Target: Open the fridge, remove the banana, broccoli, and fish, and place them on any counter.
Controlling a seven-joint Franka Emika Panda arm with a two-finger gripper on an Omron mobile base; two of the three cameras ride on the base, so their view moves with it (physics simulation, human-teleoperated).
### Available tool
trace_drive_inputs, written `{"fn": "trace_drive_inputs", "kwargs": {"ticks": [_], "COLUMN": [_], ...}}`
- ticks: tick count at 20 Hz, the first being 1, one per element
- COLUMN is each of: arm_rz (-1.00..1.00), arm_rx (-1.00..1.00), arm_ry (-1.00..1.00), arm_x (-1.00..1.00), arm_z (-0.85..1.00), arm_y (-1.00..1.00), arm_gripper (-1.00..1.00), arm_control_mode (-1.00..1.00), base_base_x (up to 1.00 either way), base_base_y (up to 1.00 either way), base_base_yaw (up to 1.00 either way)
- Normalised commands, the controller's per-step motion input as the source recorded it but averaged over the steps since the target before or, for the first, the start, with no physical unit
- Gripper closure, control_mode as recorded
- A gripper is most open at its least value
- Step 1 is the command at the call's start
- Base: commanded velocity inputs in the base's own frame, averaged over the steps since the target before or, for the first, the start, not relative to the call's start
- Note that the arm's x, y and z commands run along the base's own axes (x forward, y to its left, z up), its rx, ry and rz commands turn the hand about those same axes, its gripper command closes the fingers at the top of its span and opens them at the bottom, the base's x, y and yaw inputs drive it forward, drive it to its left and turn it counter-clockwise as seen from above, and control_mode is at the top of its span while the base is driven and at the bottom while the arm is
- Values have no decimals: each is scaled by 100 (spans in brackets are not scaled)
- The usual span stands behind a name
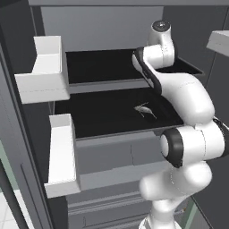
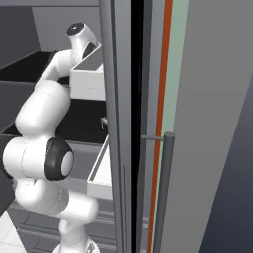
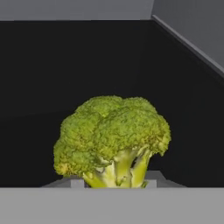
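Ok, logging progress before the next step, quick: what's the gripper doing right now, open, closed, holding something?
Gripper: the lumpy yellow-green broccoli sits between its fingertips on the dark fridge shelf; whether the jaws are shut on it cannot be told.

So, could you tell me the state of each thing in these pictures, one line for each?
fridge: doors open, dark shelves exposed.
broccoli: upright on a dark shelf, between the gripper fingertips.
fish: lying on the lower dark shelf, untouched.
gripper: closing around the broccoli stem; firm grip unclear.
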Motion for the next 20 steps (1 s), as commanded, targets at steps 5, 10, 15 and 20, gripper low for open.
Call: {"fn": "trace_drive_inputs", "kwargs": {"ticks": [5, 10, 15, 20], "arm_rz": [0, 0, 0, 0], "arm_rx": [1, 0, 1, 11], "arm_ry": [-10, -27, -11, 1], "arm_x": [-82, -100, -100, -100], "arm_z": [-15, 0, 0, 0], "arm_y": [43, 72, 54, 4], "arm_gripper": [100, 100, 100, 100], "arm_control_mode": [-100, -100, -100, -100], "base_base_x": [0, 0, 0, 0], "base_base_y": [0, 0, 0, 0], "base_base_yaw": [0, 0, 0, 0]}}
